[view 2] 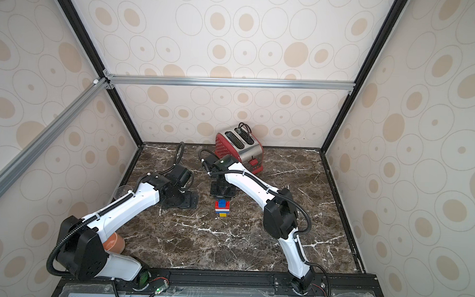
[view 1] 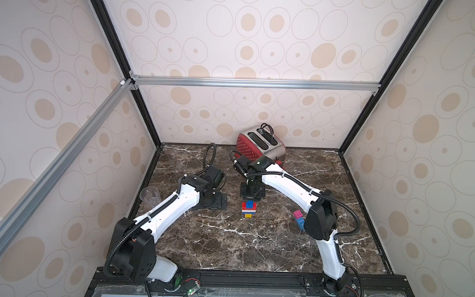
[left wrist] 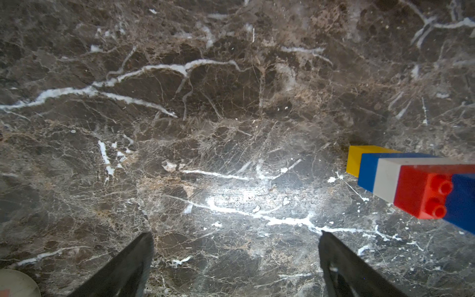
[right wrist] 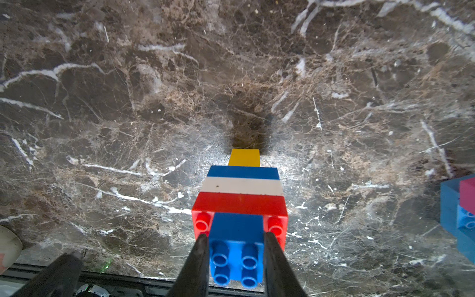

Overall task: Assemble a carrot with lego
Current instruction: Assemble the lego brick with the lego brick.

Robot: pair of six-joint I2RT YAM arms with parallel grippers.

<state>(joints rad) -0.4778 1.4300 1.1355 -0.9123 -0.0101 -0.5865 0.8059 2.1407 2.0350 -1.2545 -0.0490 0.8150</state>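
Desk (view 1: 254, 245): dark brown marble with white veins running everywhere, seen in both top views.
12 o'clock: red and steel toaster (view 1: 261, 147), right at the back edge, slots facing up.
9 o'clock: clear cup (view 1: 150, 197), tight to the desk's edge.
7 o'clock: brown cup (view 2: 115, 244), only partly in sight in a top view.
Centre: carrot (view 1: 248, 208), yellow tip down at the marble, with blue, white and red above it.
3 o'clock: pink and blue bricks (view 1: 299, 220), joined together, well apart from the carrot.

The carrot (right wrist: 243, 203) stacks yellow, blue, white, red, blue on brown white-veined table (right wrist: 115, 115)
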